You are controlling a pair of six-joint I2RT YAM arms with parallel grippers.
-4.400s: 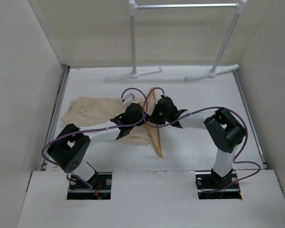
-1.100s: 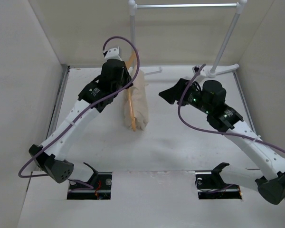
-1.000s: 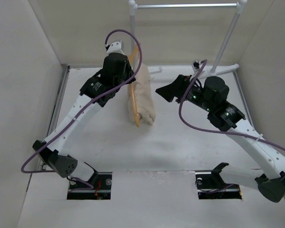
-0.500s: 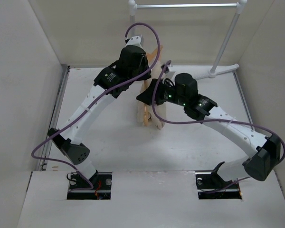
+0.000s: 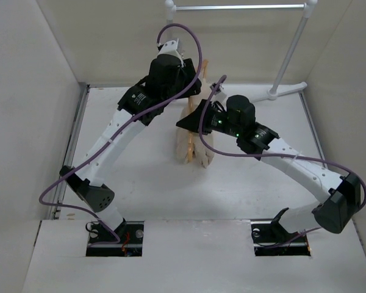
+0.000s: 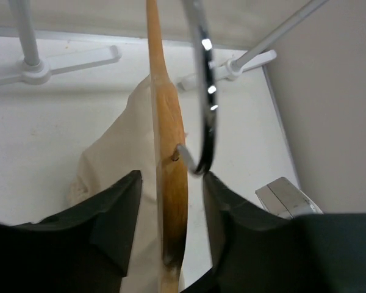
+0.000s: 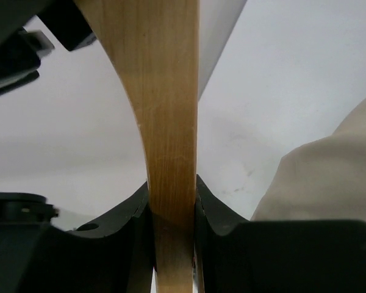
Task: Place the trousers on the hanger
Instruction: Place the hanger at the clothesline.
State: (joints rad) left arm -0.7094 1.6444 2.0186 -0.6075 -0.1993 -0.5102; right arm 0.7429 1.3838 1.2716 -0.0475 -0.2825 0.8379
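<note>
Seen from above, the trousers (image 5: 202, 146) hang in a beige bundle over the hanger (image 5: 188, 151). They are up off the white worktop (image 5: 140, 183), near the middle. Both arms meet there, but this view hides how it is held.

The left wrist camera shows the left fingers (image 6: 119, 213) open around the orange wood just under the shiny hook (image 6: 204, 91), with beige cloth below. The right wrist camera shows the right fingers (image 7: 216, 223) squeezing the wood from both sides, with cloth off to the right.

At the back stands a white clothes rail (image 5: 238, 7). Plain pale walls (image 5: 24, 91) close in the sides.
</note>
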